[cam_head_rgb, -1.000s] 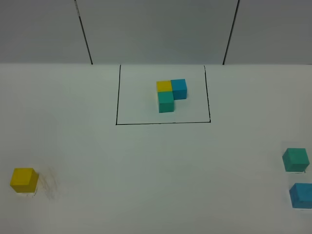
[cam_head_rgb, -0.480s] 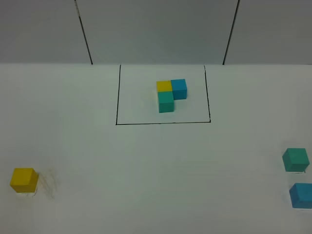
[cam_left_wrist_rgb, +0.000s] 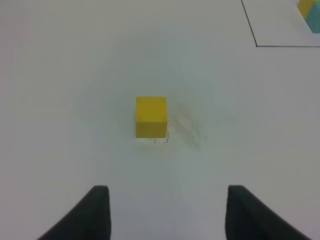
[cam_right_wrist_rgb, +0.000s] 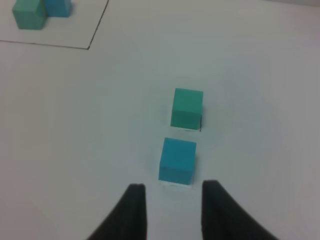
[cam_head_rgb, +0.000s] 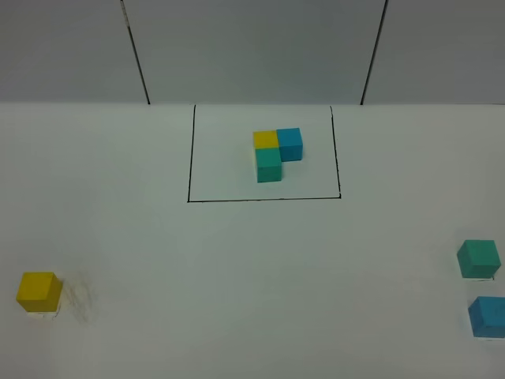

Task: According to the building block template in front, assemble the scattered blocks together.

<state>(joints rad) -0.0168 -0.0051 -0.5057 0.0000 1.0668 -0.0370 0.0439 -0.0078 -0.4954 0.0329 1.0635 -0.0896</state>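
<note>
The building block template (cam_head_rgb: 276,154) is a yellow, blue and teal L inside a black drawn rectangle at the far middle of the table. Of the scattered blocks, the yellow cube (cam_head_rgb: 38,290) sits near the front left. The teal cube (cam_head_rgb: 478,258) and blue cube (cam_head_rgb: 488,316) sit apart at the front right. Neither gripper shows in the high view. My left gripper (cam_left_wrist_rgb: 167,189) is open and short of the yellow cube (cam_left_wrist_rgb: 151,116). My right gripper (cam_right_wrist_rgb: 172,185) holds nothing, its fingers a narrow gap apart, just short of the blue cube (cam_right_wrist_rgb: 177,161). The teal cube (cam_right_wrist_rgb: 187,107) lies beyond.
The white table (cam_head_rgb: 237,276) runs back to a grey wall with two dark seams. A faint smudge (cam_head_rgb: 77,298) marks the surface beside the yellow cube. The rectangle's line (cam_head_rgb: 264,199) crosses between the template and the loose cubes.
</note>
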